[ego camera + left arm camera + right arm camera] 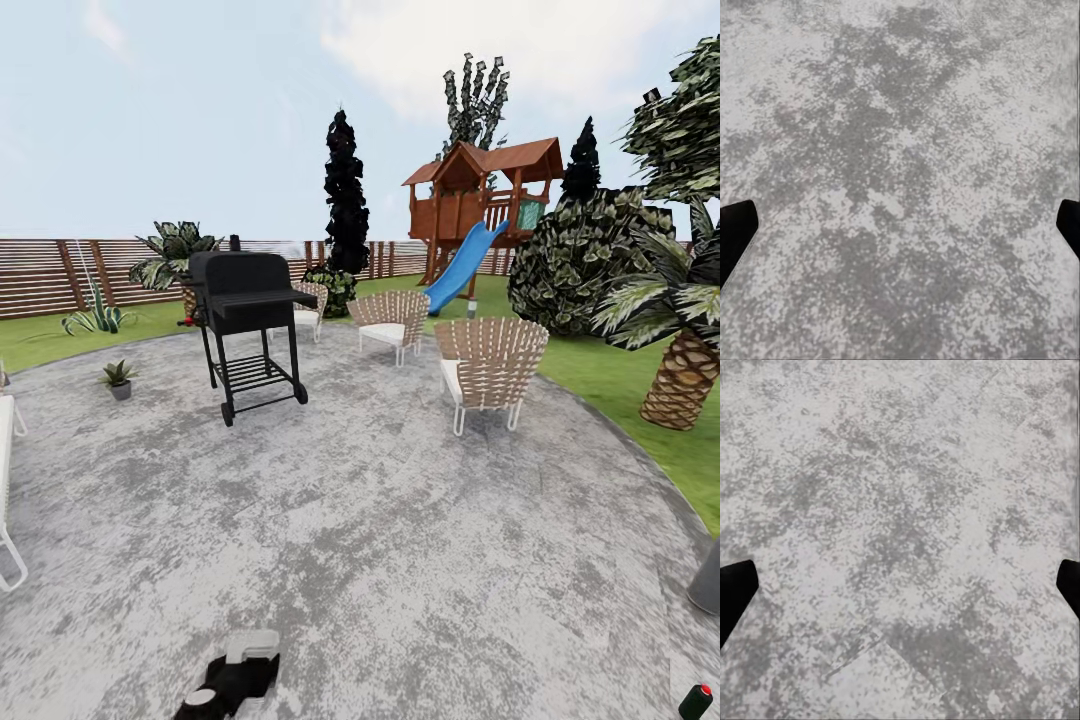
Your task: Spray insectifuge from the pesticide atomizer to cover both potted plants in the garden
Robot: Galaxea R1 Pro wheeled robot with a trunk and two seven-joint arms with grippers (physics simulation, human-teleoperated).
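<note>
**Both grippers released above the paving; atomizer at the 5 o'clock corner of the head view**

In the left wrist view we see the left gripper (900,225) spread wide: its two dark fingertips (735,229) sit at opposite edges of the picture, with bare mottled grey paving (900,150) between them. It holds nothing and touches nothing.

In the right wrist view we see the right gripper (900,585) in the same released state, one fingertip (735,589) at each edge, nothing between them but paving.

In the head view we find the pesticide atomizer (696,701) at the 5 o'clock corner, cut by the frame edge. We see a dark green body with a red top. Its long axis appears roughly upright, slightly tilted, red top uppermost; we cannot tell which way the nozzle points. We cannot tell how close it lies to either gripper. A black-and-white part of the robot (235,672) shows at 7 o'clock, well apart from the atomizer.

One potted plant (118,378) stands upright on the paving at 9 o'clock, near the black grill (245,320). To the right of the grill stand three wicker chairs (490,370). The wooden fence (50,275) borders the lawn (600,375), with a playhouse and blue slide (465,265) at 1 o'clock and a palm (685,370) at 3 o'clock.
</note>
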